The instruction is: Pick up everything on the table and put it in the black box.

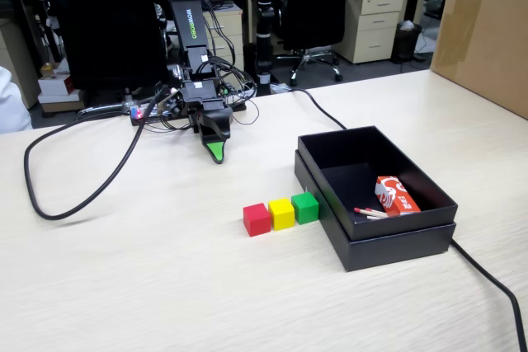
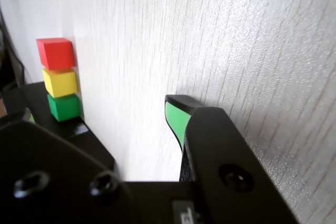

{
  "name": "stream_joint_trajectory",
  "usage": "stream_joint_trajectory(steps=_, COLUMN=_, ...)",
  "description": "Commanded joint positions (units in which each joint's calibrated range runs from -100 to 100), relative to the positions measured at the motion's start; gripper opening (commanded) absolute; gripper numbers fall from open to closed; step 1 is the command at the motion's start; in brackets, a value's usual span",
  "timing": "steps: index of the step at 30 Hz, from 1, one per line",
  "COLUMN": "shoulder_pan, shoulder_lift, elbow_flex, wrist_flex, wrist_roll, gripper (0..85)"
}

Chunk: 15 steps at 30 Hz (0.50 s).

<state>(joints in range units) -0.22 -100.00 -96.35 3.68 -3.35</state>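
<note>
Cubes touch in a row: your end effector (image 1: 216,154), state unclear, may knock yellow cube (image 1: 281,213) grabbing red cube (image 1: 256,219).

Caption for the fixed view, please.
Claw lowered to the table, apart from the red cube, yellow cube and green cube lined up beside the black box.

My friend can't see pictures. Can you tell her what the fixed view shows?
A red cube, yellow cube and green cube sit in a row on a pale table, the green one beside a black box. A small robot arm's gripper rests tip-down behind them.
</note>
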Motion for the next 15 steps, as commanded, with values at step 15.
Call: stream_joint_trajectory(steps=15, shoulder_pan=4.79, shoulder_lift=22.15, elbow_flex=47.21, wrist_flex=-36.9, wrist_roll=10.45, gripper=47.5)
